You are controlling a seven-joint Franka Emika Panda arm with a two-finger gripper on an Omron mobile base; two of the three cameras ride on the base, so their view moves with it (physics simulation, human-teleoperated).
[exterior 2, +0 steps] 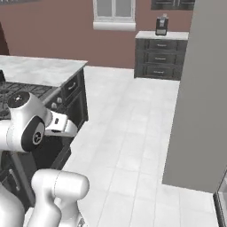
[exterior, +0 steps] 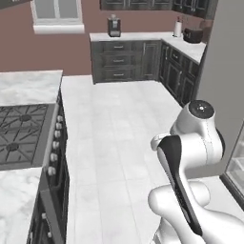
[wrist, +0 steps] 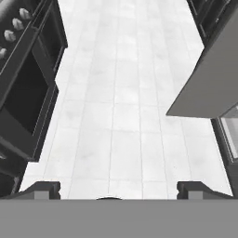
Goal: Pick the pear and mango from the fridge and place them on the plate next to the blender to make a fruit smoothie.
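The white tiled floor [exterior: 114,143] takes up most of each picture, running between dark cabinets to a reddish-brown back wall with a pale window [exterior: 56,12]. On the right stands the fridge [exterior 2: 199,93], its long grey door swung out over the floor; in the left base view a sliver of its pale interior [exterior: 237,164] shows at the right edge, and in the hand view the door [wrist: 209,79] juts in from the right with a glimpse of a clear shelf edge beside it. What lies inside cannot be made out, so the pear and mango cannot be placed from these pictures.

On the left is a marble-topped table [exterior: 28,86] with a black gas stove [exterior: 21,133] set into it, its knobs lining the front edge. The hand view shows the oven front [wrist: 28,88] below those knobs.

Along the back wall a second dark run of cabinets carries a pale table [exterior: 128,35], and on it stands a dark coffee machine. A white roll and a dark appliance stand further right on the corner stretch.

The white arm [exterior: 190,157] is folded close to its base. The claw [wrist: 118,189] hangs over bare floor, its two dark tips spread wide apart and holding nothing.
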